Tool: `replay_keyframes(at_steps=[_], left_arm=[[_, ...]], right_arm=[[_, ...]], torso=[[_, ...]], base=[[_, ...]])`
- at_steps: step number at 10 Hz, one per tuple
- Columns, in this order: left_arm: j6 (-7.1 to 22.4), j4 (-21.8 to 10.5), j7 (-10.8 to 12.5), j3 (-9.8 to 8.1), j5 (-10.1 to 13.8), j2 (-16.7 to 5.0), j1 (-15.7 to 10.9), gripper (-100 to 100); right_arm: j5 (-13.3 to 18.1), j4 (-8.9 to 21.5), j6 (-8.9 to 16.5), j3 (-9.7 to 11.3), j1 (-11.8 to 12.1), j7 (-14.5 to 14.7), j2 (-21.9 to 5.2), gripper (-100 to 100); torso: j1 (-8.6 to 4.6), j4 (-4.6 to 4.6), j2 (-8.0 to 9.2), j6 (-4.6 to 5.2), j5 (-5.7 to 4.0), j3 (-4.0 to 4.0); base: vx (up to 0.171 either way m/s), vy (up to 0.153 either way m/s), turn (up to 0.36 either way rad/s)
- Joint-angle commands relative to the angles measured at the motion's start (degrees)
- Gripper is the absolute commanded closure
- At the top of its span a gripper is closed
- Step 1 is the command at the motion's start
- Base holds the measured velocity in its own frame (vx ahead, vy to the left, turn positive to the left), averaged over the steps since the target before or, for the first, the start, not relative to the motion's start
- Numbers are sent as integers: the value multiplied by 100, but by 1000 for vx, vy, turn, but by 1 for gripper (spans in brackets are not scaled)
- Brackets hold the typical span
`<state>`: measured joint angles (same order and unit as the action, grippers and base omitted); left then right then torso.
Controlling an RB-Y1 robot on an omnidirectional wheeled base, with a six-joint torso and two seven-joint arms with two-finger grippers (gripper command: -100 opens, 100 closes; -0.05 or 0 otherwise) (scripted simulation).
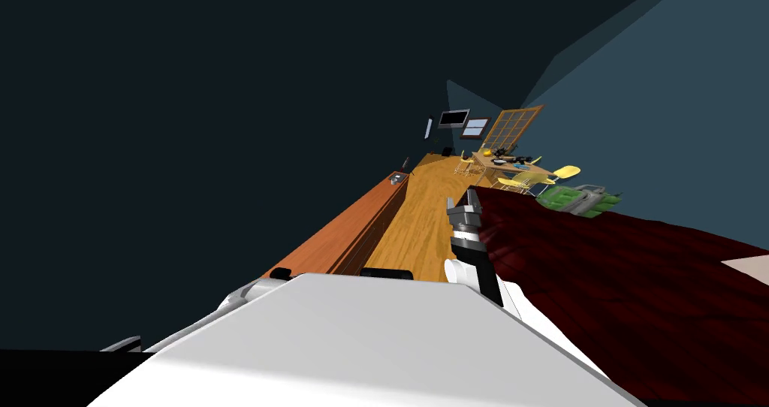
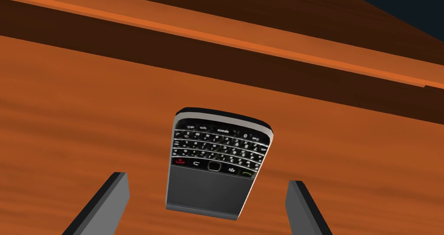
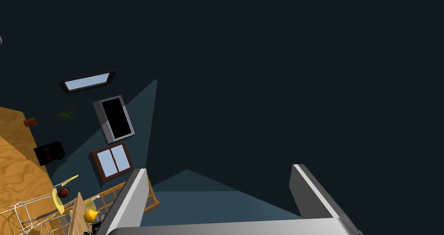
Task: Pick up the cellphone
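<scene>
While my left gripper (image 2: pixel 207 180) hangs spread wide, the black keypad cellphone (image 2: pixel 219 158) lies flat between its fingers on the orange-brown wooden cabinet top (image 2: pixel 65 115) at my left. If I close too high, the blades could skid off its thin edges. My right gripper (image 3: pixel 219 169) is unclenched too.

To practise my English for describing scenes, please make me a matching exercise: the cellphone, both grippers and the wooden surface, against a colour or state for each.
1. cellphone
2. left gripper
3. right gripper
4. wooden surface

a. orange-brown
b. jaws open, nothing between them
c. black, keypad facing up
d. jaws open, cellphone between them

Pairs: 1c, 2d, 3b, 4a
</scene>
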<state>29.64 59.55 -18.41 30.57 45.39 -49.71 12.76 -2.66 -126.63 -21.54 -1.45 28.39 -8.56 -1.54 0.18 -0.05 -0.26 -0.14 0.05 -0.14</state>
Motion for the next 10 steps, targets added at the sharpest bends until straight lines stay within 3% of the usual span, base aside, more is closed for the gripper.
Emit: replay_keyframes(at_steps=[1, 2, 3, 4, 6, 7, 8, 9, 10], left_arm=[[0, 0, 0, 0, 0, 0, 0, 0], [-86, -138, -257, -143, 150, 80, 85, -100], [-170, -278, -413, -284, 301, 161, 168, -100], [-170, -278, -515, -284, 301, 161, 168, -100], [-339, -557, -933, -566, 602, 322, 335, -100], [-339, -557, -1030, -566, 602, 322, 335, -100], [-424, -697, -1242, -708, 753, 402, 419, -100], [-424, -697, -1288, -708, 753, 402, 419, -100], [-508, -837, -1533, -849, 904, 483, 503, -100]], right_arm=[[0, 0, 0, 0, 0, 0, 0, 0], [0, 0, 0, 0, 0, 0, 0, 0], [0, 0, 0, 1, 0, 0, 0, 0], [0, 0, 0, 1, -1, 0, 1, 0], [0, 0, 0, 1, 0, 0, 1, 0], [0, 0, 0, 1, 0, 0, 1, 0], [0, 0, 0, 0, 0, 0, 0, 0], [0, 0, 0, 1, 0, 0, 1, 0], [0, 0, 0, 0, 0, 0, 0, 0]], torso=[[0, 0, 0, 0, 0, 0], [-10, 1, 3, 0, -3, 2], [-16, 0, 1, 1, -4, 1], [-19, 0, -2, 3, -5, -1], [-19, 0, -2, 1, -5, -1], [-21, -1, -3, 2, -5, -2], [-19, 0, -2, 0, -5, -1], [-19, 0, -1, 1, -5, -1], [-19, 0, 0, 0, -5, 0]], base=[[2, 7, 2], [12, -5, -73], [23, -12, -174], [17, -6, -57], [23, -13, -106], [18, -7, -47], [16, -9, -82], [12, -6, -48], [16, -6, -104]])
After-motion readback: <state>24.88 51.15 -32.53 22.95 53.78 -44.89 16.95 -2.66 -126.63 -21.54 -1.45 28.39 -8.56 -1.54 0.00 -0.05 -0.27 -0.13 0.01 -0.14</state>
